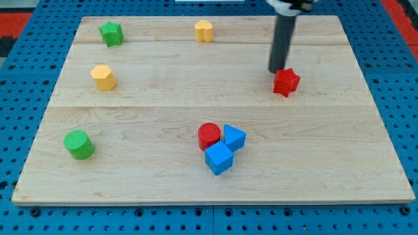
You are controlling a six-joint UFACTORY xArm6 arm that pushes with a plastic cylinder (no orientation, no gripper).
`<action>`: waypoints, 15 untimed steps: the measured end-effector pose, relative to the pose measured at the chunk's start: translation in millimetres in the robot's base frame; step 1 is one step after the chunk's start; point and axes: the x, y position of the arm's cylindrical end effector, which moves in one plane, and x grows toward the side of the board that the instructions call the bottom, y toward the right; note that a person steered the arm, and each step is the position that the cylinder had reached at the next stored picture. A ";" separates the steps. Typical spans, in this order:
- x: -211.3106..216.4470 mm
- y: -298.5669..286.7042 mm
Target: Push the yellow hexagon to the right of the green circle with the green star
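Note:
The yellow hexagon (pixel 103 77) lies at the view's left, in the upper half of the board. The green circle (pixel 79 144) lies below it, near the view's lower left. The green star (pixel 112 33) sits at the view's upper left, above the hexagon. My tip (pixel 275 70) is far off at the view's right, touching or just beside the upper left of a red star (pixel 286 82). It is well away from the yellow hexagon and both green blocks.
A second yellow block (pixel 204 31) sits near the view's top middle. A red circle (pixel 209 135) and two blue blocks (pixel 234 138) (pixel 219 158) cluster at the lower middle. The wooden board (pixel 326 163) rests on a blue pegboard.

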 end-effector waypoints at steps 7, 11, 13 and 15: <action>40.1 -49.8; -99.1 -151.4; -134.5 -138.1; -154.1 -306.5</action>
